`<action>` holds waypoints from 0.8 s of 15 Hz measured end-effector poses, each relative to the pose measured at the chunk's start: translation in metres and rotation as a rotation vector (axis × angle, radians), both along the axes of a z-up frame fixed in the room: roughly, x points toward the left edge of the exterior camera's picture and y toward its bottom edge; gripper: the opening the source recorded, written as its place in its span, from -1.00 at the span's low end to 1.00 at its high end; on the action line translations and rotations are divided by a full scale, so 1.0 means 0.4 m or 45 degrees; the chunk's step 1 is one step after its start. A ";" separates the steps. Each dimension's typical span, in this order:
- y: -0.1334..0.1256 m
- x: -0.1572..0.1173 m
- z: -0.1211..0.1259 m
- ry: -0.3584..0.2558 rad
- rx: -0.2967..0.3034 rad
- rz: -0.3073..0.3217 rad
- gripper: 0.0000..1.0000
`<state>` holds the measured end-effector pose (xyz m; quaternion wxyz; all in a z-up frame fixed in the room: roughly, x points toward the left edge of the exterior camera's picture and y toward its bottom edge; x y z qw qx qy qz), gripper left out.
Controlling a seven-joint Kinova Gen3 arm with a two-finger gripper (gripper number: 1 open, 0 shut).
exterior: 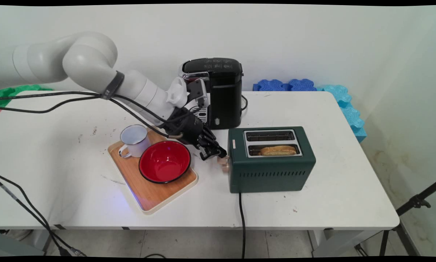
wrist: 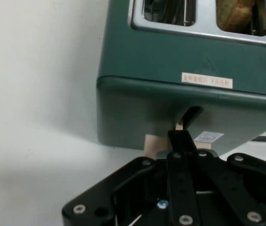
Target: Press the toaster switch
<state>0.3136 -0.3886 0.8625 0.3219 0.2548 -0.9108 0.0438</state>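
Note:
A dark green two-slot toaster point(exterior: 272, 171) stands at the table's middle right, with a slice of toast point(exterior: 278, 150) low in its near slot. My gripper point(exterior: 218, 154) is at the toaster's left end, touching the light wooden lever knob point(exterior: 223, 162). In the hand view the toaster point(wrist: 170, 94) fills the top. The gripper point(wrist: 182, 137) is shut, its tips resting on the wooden knob point(wrist: 154, 143) at the foot of the lever slot. Toast point(wrist: 238, 14) shows in the right-hand slot.
A wooden tray point(exterior: 156, 193) just left of the gripper holds a red bowl point(exterior: 165, 162) and a white enamel mug point(exterior: 134, 140). A black coffee machine point(exterior: 218, 91) stands behind the hand. The toaster's cord point(exterior: 241, 214) runs off the front edge. Blue foam blocks point(exterior: 294, 85) lie behind the table.

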 end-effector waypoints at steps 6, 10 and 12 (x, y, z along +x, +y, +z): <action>0.006 0.007 -0.014 0.009 0.010 0.024 -1.00; 0.010 0.011 -0.019 0.012 0.014 0.031 -1.00; 0.012 0.012 -0.022 0.015 0.015 0.031 -1.00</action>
